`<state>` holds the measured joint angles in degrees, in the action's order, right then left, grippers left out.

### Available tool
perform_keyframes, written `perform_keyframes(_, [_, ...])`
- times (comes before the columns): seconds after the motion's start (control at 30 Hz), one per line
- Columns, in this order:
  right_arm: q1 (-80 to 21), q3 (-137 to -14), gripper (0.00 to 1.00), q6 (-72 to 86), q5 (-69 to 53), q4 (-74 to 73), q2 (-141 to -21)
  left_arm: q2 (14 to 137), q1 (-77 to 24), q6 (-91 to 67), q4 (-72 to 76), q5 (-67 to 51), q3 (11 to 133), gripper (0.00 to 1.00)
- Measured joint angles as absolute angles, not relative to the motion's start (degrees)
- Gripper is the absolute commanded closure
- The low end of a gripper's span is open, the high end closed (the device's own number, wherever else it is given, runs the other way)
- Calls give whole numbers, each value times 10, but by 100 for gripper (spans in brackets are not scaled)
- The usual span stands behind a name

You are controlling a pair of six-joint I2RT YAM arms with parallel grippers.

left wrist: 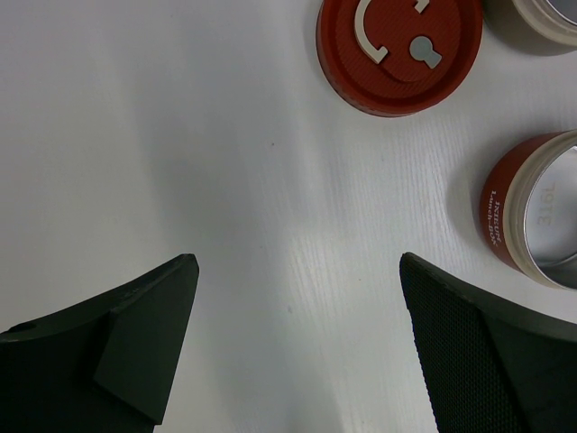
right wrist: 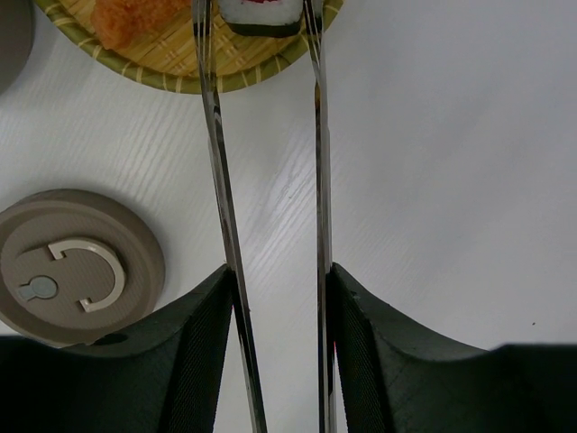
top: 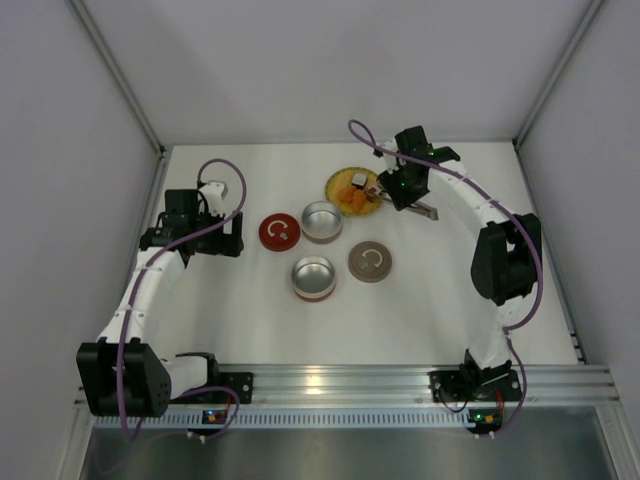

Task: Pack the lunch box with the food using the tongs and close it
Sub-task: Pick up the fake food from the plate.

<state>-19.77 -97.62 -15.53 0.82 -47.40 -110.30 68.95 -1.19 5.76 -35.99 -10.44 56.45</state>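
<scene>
My right gripper (right wrist: 279,275) is shut on the silver tongs (right wrist: 219,180), one arm pressed against each finger. The tongs reach out over the yellow woven plate (right wrist: 207,68), and their two arms flank a white piece of food with a dark edge (right wrist: 261,13); the tips run out of the wrist view. An orange chunk (right wrist: 135,18) lies left of it. From above, the right gripper (top: 395,190) hangs at the plate's right rim, beside the food (top: 355,195). My left gripper (left wrist: 297,271) is open over bare table, holding nothing. Two open lunch box tins, one grey (top: 321,221) and one red (top: 313,277), stand mid-table.
A red lid (top: 279,232) lies left of the grey tin and a taupe lid (top: 370,261) right of the red tin. In the left wrist view the red lid (left wrist: 399,54) and red tin (left wrist: 532,212) lie ahead to the right. White walls enclose the table.
</scene>
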Motion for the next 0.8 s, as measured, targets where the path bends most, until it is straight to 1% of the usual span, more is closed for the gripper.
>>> perform_keyframes(0.53, [-195,-971,55,-156,8,-473,-1102,689,-12,58,-359,-104,555,2])
perform_keyframes(0.8, [-183,-971,55,-137,-15,-474,-1101,689,-12,59,-360,-102,549,2])
